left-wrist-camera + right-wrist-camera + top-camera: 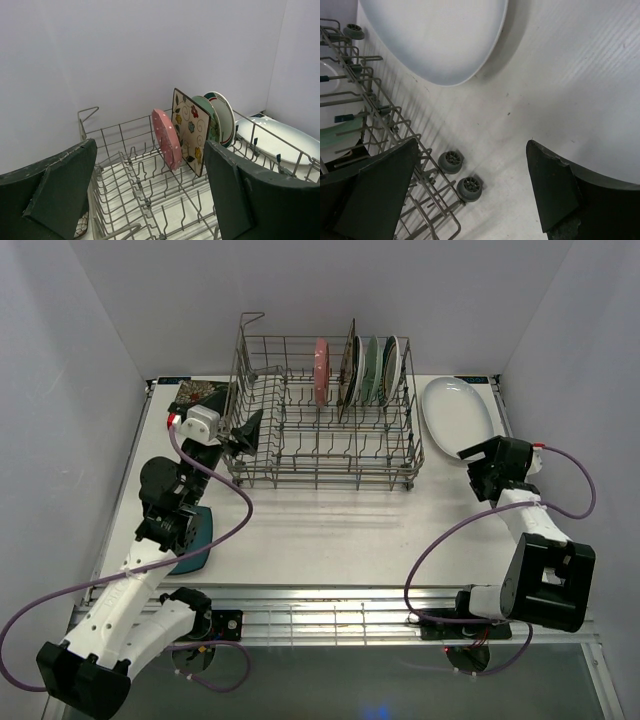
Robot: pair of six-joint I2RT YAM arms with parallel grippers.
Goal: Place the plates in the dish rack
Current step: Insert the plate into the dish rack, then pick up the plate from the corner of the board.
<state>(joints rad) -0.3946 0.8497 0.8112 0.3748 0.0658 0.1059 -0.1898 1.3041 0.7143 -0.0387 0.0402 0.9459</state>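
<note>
Five plates (360, 370) stand in the dish rack (325, 478); oval plate (455, 415), teal plate (197, 540), floral plate (203, 395) lie outside. Both jaws gape empty.

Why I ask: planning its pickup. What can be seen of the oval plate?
The oval plate is plain glossy white, ceramic by its look, with a shallow raised rim and nothing on it. It lies flat, face up, on the table just right of the rack, outside it. The open right end effector hovers by its near end, not gripping it.
</note>
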